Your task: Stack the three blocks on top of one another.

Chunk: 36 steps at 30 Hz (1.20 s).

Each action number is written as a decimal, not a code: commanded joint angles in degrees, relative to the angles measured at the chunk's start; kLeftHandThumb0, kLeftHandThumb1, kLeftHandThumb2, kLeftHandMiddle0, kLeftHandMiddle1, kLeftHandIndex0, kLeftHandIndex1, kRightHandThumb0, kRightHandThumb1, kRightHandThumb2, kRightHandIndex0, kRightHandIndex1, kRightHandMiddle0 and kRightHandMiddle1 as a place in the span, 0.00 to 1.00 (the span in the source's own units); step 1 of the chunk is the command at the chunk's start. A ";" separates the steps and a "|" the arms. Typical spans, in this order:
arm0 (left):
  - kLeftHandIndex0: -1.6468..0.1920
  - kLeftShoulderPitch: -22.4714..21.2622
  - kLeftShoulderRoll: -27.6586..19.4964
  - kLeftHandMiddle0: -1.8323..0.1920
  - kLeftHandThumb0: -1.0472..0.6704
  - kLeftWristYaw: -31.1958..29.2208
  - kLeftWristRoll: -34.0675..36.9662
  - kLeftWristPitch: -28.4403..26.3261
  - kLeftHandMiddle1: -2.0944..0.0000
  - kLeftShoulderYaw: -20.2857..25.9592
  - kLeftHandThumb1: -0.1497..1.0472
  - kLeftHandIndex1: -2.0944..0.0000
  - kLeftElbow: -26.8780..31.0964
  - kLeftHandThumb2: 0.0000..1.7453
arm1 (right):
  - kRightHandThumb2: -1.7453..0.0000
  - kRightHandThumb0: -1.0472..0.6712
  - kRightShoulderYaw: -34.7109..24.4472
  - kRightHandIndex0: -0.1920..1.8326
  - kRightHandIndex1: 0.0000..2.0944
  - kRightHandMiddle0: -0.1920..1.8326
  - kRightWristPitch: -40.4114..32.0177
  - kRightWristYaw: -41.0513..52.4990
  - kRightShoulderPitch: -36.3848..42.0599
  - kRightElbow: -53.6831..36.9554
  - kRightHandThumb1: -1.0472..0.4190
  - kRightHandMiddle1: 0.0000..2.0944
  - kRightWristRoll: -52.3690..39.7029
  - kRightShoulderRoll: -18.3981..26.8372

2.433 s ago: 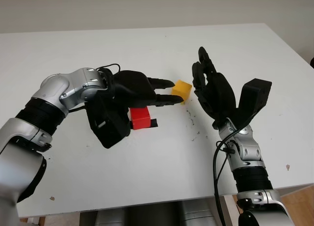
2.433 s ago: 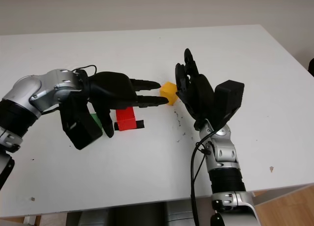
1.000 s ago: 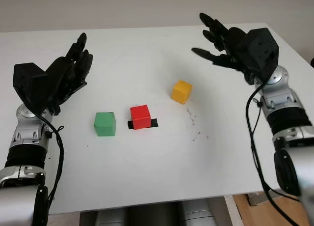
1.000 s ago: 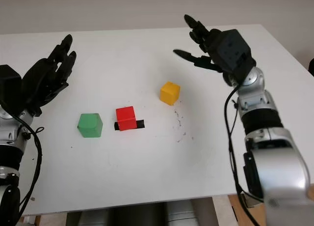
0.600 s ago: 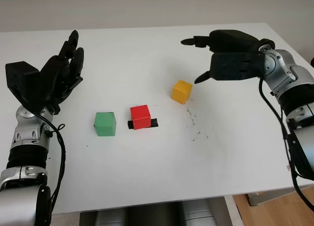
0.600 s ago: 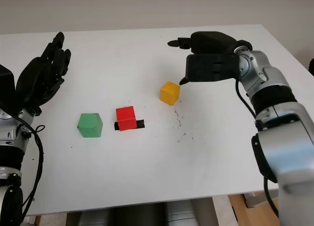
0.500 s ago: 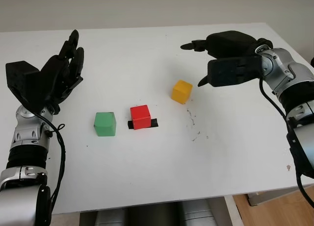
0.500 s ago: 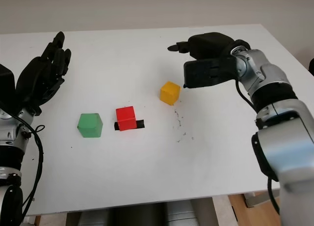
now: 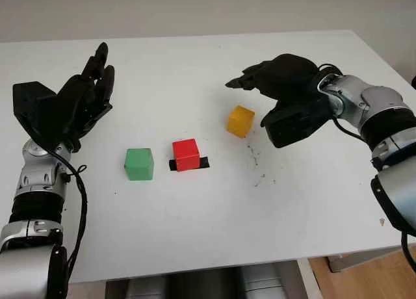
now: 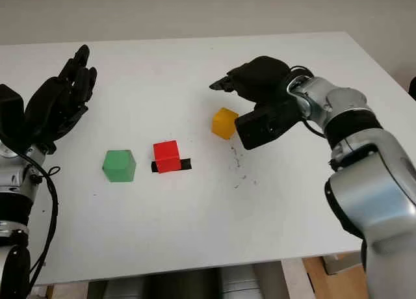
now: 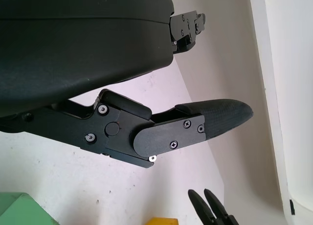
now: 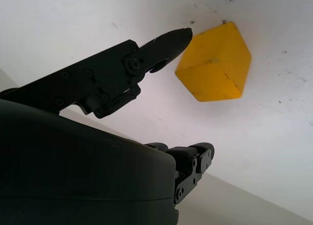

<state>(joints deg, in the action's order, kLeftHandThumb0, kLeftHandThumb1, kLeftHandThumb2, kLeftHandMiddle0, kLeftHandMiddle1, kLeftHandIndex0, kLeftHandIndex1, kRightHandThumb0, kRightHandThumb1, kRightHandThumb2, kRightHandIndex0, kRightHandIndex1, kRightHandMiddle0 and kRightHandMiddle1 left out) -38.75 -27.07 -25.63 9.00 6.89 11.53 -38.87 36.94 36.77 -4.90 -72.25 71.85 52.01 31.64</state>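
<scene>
My right hand point(image 9: 273, 84) hangs open over the white table point(image 9: 195, 227), just beside the yellow block point(image 9: 240, 121) and a little beyond it, holding nothing; my fingers point(image 9: 237, 82) reach out past the block's far side without touching it, and from my wrist I see one fingertip point(image 12: 171, 39) pointing close to the block's upper edge with a sliver of table between them. The yellow block point(image 12: 215, 62) sits turned so that a corner faces me, on bare table with a scatter of small dark specks point(image 9: 257, 166) near it on the side toward my body. Further from my right fingers, toward my other arm, the red block point(image 9: 186, 154) stands on a short strip of black tape point(image 9: 201, 162), and just beyond it in the same line is the green block point(image 9: 139, 164), near the red one but not touching. All three blocks lie apart on the table, none stacked on another. My left hand point(image 9: 78, 107) is raised open at the far side of the green block from my right hand, well apart from every block and holding nothing
</scene>
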 commanded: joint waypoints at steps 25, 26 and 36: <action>1.00 -3.47 -1.15 1.00 0.18 -0.74 -2.51 4.50 1.00 -0.92 1.00 1.00 -5.24 0.39 | 0.97 0.41 1.33 0.29 0.05 0.36 -0.93 -2.78 0.75 2.73 0.13 0.08 -0.39 -3.15; 1.00 -3.45 -1.10 1.00 0.18 -0.68 -2.60 4.75 1.00 -0.92 1.00 1.00 -5.34 0.39 | 0.97 0.41 1.57 0.29 0.05 0.37 -1.10 -2.94 0.72 2.71 0.13 0.08 -0.14 -3.01; 1.00 -2.98 -1.28 1.00 0.19 -0.95 -2.91 4.77 1.00 -1.16 1.00 1.00 -4.84 0.39 | 0.97 0.42 2.96 0.30 0.04 0.37 -1.74 -3.39 0.20 2.69 0.12 0.07 1.04 -1.89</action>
<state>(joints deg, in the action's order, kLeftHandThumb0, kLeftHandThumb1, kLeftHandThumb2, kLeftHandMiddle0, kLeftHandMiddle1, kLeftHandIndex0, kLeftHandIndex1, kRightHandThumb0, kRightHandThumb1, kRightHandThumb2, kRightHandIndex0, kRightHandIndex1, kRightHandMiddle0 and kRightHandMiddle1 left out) -41.07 -27.16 -26.37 6.34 11.48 10.43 -44.27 39.77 35.39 -7.98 -71.89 74.37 52.92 28.79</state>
